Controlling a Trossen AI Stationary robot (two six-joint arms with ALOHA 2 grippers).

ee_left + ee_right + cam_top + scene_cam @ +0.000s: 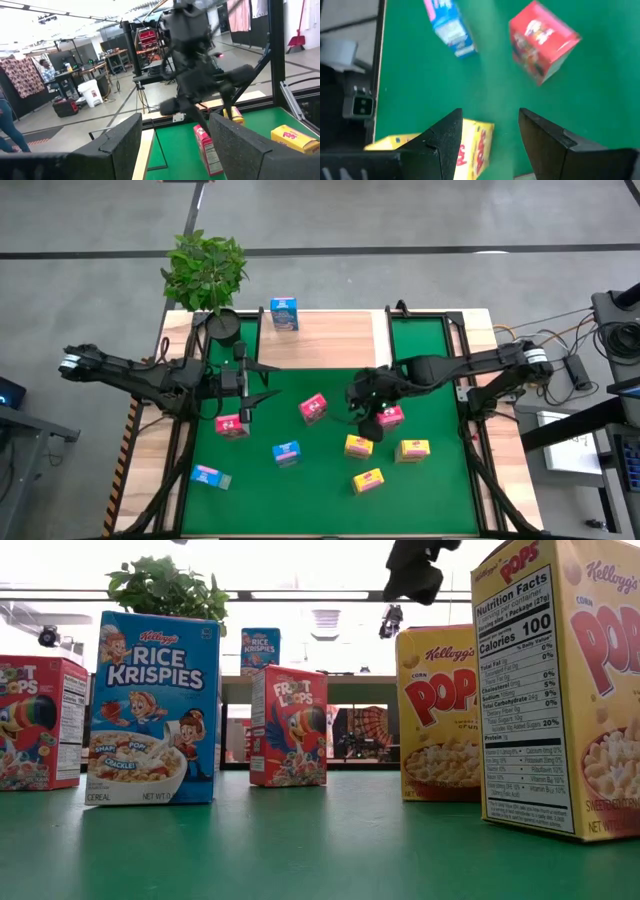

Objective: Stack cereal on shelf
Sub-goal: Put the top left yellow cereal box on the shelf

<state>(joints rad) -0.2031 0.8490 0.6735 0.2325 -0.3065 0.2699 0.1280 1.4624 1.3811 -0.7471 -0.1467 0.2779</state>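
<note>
The shelf (pixel 335 338) is a light-wood board along the table's far side; one blue cereal box (pixel 284 313) stands on it. Several more cereal boxes sit on the green mat (pixel 450 500): red ones (pixel 232 425) (pixel 313 408) (pixel 390 416), blue ones (pixel 286 452) (pixel 210 476), yellow ones (pixel 358 446) (pixel 413 450) (pixel 367 480). My right gripper (pixel 490 117) hangs open above the mat, slanting down toward the table's left, beside a yellow box (pixel 472 145) and touching nothing. My left gripper (pixel 172 150) waits open and level at mid-left (pixel 262 380).
A potted plant (pixel 205 270) stands at the shelf's far left corner. Black frame rails (pixel 180 450) run along the mat's left and right sides. In the low view the boxes stand upright on the mat, a yellow one (pixel 570 690) very near the front edge.
</note>
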